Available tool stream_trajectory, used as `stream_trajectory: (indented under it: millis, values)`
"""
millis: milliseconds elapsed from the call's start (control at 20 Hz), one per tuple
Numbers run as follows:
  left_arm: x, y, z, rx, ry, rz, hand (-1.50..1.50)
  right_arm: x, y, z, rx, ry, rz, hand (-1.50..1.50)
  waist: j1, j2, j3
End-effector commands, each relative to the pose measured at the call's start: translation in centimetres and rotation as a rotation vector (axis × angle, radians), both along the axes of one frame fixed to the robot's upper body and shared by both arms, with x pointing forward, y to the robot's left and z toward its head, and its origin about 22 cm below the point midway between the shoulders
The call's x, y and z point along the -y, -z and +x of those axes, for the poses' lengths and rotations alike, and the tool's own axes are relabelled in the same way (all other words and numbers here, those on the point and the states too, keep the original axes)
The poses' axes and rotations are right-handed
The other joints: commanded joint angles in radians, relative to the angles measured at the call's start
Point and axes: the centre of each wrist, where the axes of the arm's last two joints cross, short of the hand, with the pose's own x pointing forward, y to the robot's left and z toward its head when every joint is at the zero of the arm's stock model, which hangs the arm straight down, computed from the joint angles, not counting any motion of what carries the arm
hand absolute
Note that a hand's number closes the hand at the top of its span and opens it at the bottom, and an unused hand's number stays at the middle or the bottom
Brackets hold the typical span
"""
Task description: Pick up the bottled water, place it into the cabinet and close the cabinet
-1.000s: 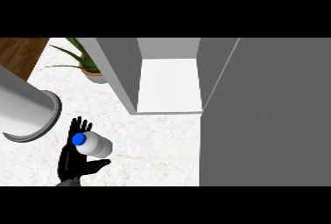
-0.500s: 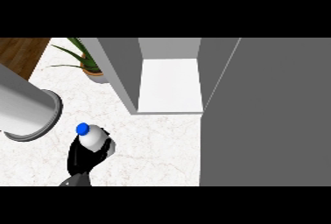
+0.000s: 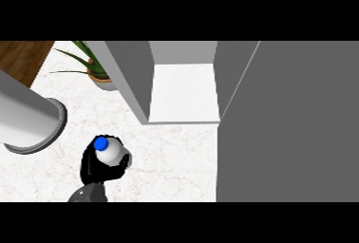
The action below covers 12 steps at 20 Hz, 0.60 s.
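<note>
The bottled water (image 3: pixel 112 154) is a pale bottle with a blue cap (image 3: pixel 101 143), seen from above at the lower left of the head view. My left hand (image 3: pixel 95 172) is shut on it, black fingers curled round its body, over the white marble counter (image 3: pixel 175 161). The cabinet (image 3: pixel 184 92) stands open further back and to the right, its white shelf bare. Its grey door (image 3: pixel 294 123) is swung out and fills the right side. The bottle is outside the cabinet, short of its front edge. My right hand does not show.
A large grey cylinder (image 3: pixel 28 118) stands at the left, close to the bottle. A potted green plant (image 3: pixel 96 73) stands at the back left beside the cabinet's grey side wall (image 3: pixel 129 76). Brown floor shows beyond the counter's far left corner.
The hand's fingers, spread beside the bottle a second ago, have curled round it. Hand and bottle have shifted slightly toward the cabinet.
</note>
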Motion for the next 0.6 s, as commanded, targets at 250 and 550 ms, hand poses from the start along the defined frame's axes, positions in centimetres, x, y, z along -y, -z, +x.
stream_trajectory:
  millis: [250,550]
  values:
    - [2.5,-2.6,2.1,0.096,0.034,0.004,1.5,-1.1,-2.2,1.3,0.118,-0.023,0.052,-1.5,0.011,-0.002,0.001]
    - [4.5,-6.8,2.3,0.156,0.11,0.049,1.5,-1.0,-2.2,1.3,0.114,-0.019,0.038,-1.5,0.019,-0.005,0.002]
